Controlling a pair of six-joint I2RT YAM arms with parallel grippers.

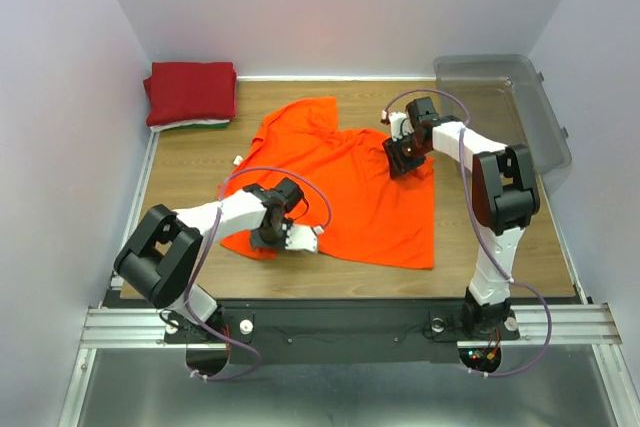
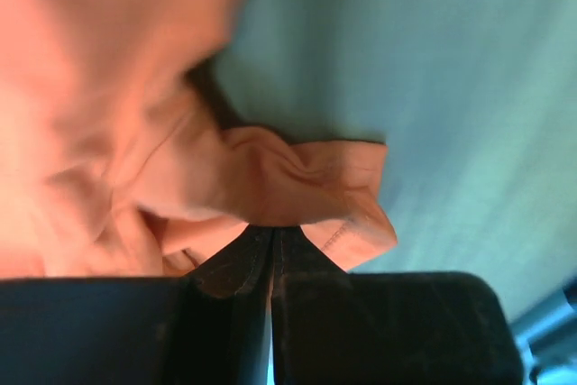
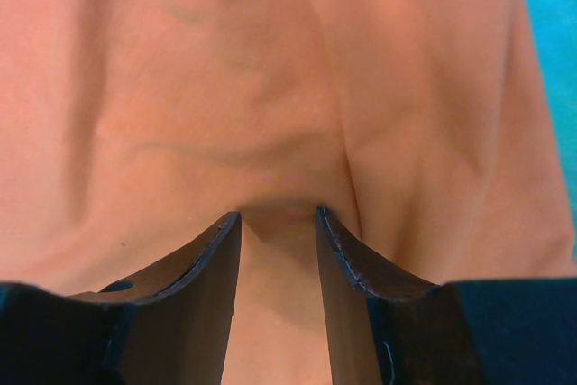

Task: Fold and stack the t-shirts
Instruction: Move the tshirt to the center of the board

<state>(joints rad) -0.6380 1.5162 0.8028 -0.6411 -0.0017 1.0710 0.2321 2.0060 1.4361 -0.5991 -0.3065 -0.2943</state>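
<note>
A bright orange t-shirt (image 1: pixel 350 182) lies spread and wrinkled on the wooden table (image 1: pixel 190 162). My left gripper (image 1: pixel 268 237) sits at its near left corner. In the left wrist view that gripper (image 2: pixel 272 230) is shut on a bunched hem of the orange t-shirt (image 2: pixel 306 178). My right gripper (image 1: pixel 403 162) presses down on the shirt's far right part. The right wrist view shows it (image 3: pixel 278 215) open, the fingers apart, with orange cloth (image 3: pixel 270 87) bulging between them. A folded dark red t-shirt (image 1: pixel 190 90) rests at the back left on thin white and green edges (image 1: pixel 195 125).
A clear plastic bin (image 1: pixel 515 102) stands tilted at the back right corner. White walls close in the table on three sides. The arms' bases sit on a metal rail (image 1: pixel 350 322) along the near edge.
</note>
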